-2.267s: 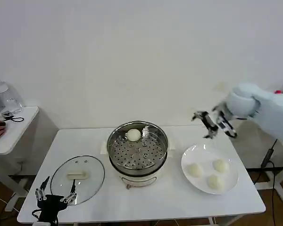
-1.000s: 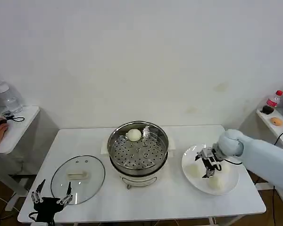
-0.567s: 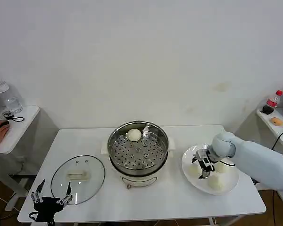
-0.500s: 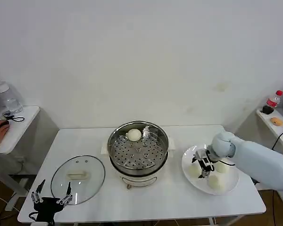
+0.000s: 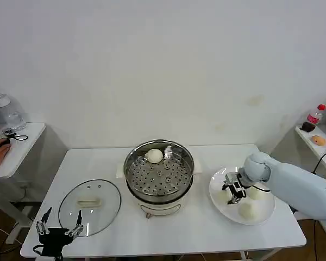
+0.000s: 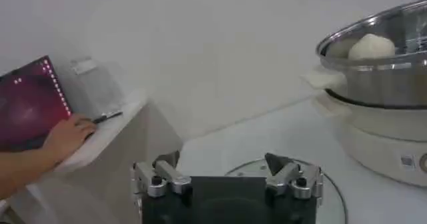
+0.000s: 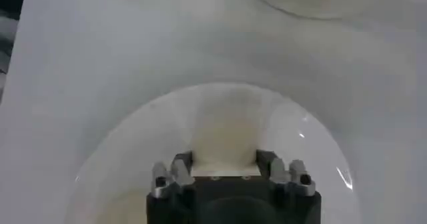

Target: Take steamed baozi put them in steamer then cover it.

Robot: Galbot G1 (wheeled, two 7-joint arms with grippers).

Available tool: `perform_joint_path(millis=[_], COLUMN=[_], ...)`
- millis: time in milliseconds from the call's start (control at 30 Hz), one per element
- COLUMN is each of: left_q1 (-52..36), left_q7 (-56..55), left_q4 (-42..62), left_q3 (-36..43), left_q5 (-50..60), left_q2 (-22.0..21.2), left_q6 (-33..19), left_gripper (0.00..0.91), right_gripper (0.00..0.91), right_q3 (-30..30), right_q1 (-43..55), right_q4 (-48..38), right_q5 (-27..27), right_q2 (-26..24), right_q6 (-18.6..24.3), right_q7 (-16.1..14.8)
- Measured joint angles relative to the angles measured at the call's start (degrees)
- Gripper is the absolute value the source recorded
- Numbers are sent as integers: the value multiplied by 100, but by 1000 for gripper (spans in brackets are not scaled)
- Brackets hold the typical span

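**Right gripper closed around a bun on the plate**

The right gripper [image 5: 232, 194] clasped a smooth, round baozi [image 7: 224, 131] on the glossy white plate [image 5: 263, 213]. Another bun [image 5: 154, 155] sat in the perforated steel steamer [image 5: 158, 169]. The glass cover [image 5: 89, 205] lay flat on the bench [image 5: 195, 231], beside the left gripper [image 5: 58, 229], spread wide.

baozi in steamer [image 5: 158, 175]: one [image 5: 154, 156], at 11 o'clock on the tray
baozi on plate [image 5: 264, 213]: three [image 5: 224, 197] [image 5: 256, 192] [image 5: 248, 210]
cover [image 5: 89, 206]: one
grippers: two, left [image 5: 58, 229], right [image 5: 232, 190]
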Motion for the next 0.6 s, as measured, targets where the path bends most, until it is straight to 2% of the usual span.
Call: perform_joint_path(millis=[333, 600], left_q1=[-69, -145], left_q7=[0, 3], left_q4=[-18, 18], left_q3=[6, 25], left_q5=[-5, -32], left_q2=[54, 113], left_q6=[36, 36], left_gripper=[907, 907], right_gripper=[584, 605], right_q3=[-65, -306], right_q1=[533, 1503], right_q4=[222, 475], right_q5=[201, 619], right_q2=[-271, -330], right_q6=[-14, -158], right_q7=[-118, -131])
